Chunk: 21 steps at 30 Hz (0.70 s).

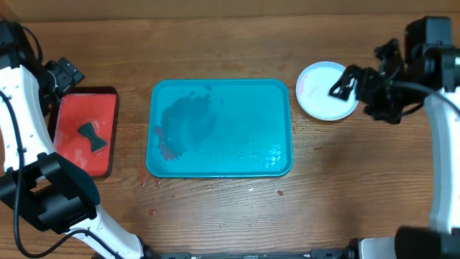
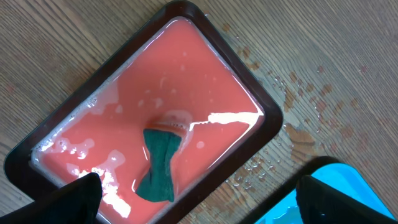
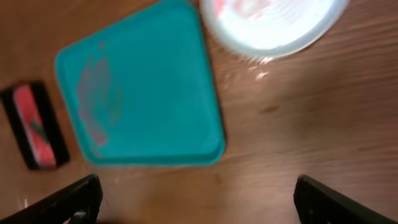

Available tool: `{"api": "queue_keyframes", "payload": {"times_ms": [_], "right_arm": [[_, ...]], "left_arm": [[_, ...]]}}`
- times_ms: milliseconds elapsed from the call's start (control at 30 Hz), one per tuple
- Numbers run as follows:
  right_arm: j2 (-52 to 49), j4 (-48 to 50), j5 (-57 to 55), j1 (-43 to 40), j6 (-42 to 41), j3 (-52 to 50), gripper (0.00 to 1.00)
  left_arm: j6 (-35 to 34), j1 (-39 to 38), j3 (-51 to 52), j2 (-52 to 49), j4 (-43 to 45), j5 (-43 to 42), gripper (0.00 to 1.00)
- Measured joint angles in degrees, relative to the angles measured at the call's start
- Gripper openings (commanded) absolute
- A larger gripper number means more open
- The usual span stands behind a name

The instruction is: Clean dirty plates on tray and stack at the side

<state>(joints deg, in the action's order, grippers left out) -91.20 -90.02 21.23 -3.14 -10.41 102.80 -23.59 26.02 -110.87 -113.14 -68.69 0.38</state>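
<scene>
left arm (image 1: pixel 18 86): white rounded shell links, bulky black joint housings
right arm (image 1: pixel 440 158): white curved link, black wrist block
cables (image 1: pixel 11 122): thin, black, along both arms
left gripper fingers (image 2: pixel 78 198): matte black, blunt
right gripper fingers (image 3: pixel 341 200): matte black, tapered

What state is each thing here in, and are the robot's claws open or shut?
Teal tray: no plates on it, wet, red smears.
White plate: flat on the table beside the tray, faint pink smear.
Red tray: filled with shallow liquid.
Dark cloth: lying in the red tray.
Left gripper: open, empty.
Right gripper: open, empty.
</scene>
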Motion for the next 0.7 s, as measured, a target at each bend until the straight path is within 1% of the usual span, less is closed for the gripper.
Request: {"api": "queue_keyframes", "payload": {"times_ms": [67,233,433,533,700], "right_arm": [[1.29,-3.02,0.31,2.93,0.02,0.07,1.00],[0.68,-3.30,0.39,5.75,0.00,0.04,1.00],[0.50,-4.20,0.04,6.19,0.00,0.04,1.00],[0.50,-6.75,-1.22,6.19,0.04,0.04,1.00],[0.50,-6.60,-2.82,6.19,0.13,0.04,1.00]], "left_arm": [[0.00,0.00,0.00,0.00,0.02,0.00,1.00],[0.00,0.00,0.00,0.00,-0.02,0.00,1.00],[0.00,0.00,0.00,0.00,-0.02,0.00,1.00],[0.00,0.00,0.00,0.00,-0.02,0.00,1.00],[0.00,0.00,0.00,0.00,-0.02,0.00,1.00]]}}
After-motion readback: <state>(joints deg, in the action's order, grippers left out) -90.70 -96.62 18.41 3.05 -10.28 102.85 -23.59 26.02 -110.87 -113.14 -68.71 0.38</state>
